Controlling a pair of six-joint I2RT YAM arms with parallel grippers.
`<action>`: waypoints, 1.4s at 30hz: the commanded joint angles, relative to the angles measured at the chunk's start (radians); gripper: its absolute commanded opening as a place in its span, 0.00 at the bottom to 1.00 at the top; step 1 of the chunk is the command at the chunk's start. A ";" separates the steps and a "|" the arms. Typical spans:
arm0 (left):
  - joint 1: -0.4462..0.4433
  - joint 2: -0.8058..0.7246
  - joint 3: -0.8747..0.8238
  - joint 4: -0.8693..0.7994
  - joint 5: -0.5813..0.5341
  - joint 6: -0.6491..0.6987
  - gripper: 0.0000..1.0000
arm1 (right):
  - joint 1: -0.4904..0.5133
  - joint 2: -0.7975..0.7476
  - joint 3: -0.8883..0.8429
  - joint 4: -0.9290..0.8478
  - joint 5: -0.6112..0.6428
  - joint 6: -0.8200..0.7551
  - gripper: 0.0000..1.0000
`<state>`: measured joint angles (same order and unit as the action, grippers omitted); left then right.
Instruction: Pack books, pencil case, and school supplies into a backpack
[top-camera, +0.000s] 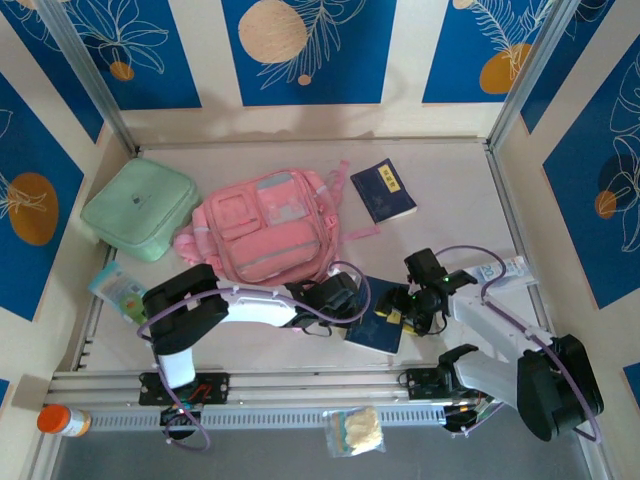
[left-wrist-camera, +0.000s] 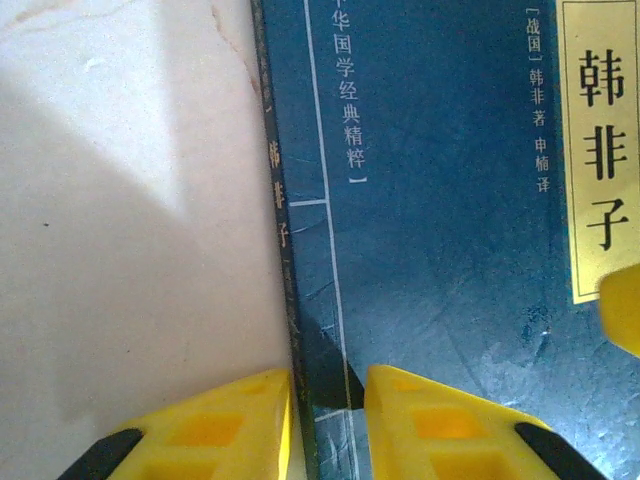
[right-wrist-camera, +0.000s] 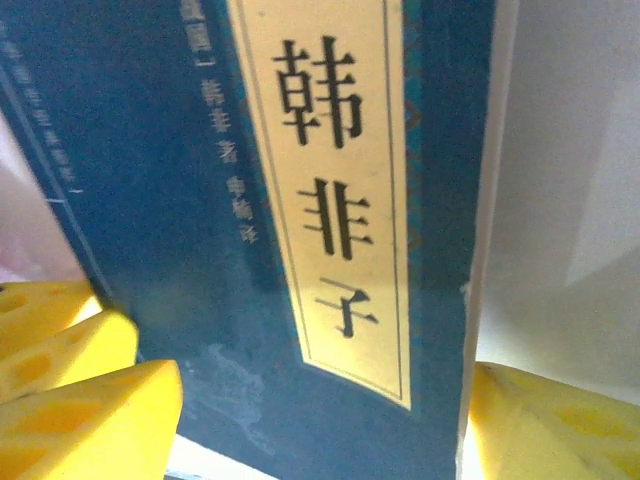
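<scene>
Top external: the pink backpack (top-camera: 265, 235) lies at the far middle of the counter (top-camera: 450, 215), with the far navy book (top-camera: 383, 192) just to its right. The near navy book (top-camera: 378, 330) lies between the left pincer (top-camera: 355, 305) and the right pincer (top-camera: 405, 315).

Left wrist: the yellow fingers (left-wrist-camera: 225, 425) stand apart, straddling the near book's spine.

Right wrist: the fingers (right-wrist-camera: 95, 405) stand wide apart with the book's cover between them. I cannot tell whether they press it.

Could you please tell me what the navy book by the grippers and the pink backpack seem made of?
Book: probably paper with a laminated, slightly glossy cover; fine creases and scuffs show near its spine. Backpack: apparently soft matte fabric, with sewn pockets.
</scene>
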<state>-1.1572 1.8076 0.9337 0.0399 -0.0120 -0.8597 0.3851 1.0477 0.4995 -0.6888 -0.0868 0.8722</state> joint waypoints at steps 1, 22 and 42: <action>-0.008 0.026 -0.014 -0.010 -0.040 -0.007 0.26 | -0.015 -0.081 0.032 -0.004 -0.080 -0.002 0.74; -0.007 0.017 0.005 -0.025 -0.043 0.005 0.26 | -0.120 -0.172 0.039 -0.065 -0.187 -0.098 0.08; 0.143 -0.683 -0.160 -0.100 -0.012 -0.012 0.72 | -0.111 -0.238 0.366 -0.033 -0.446 -0.210 0.00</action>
<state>-1.0523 1.1786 0.8162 -0.0681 -0.0669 -0.8413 0.2619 0.7959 0.8131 -0.7952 -0.4049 0.6907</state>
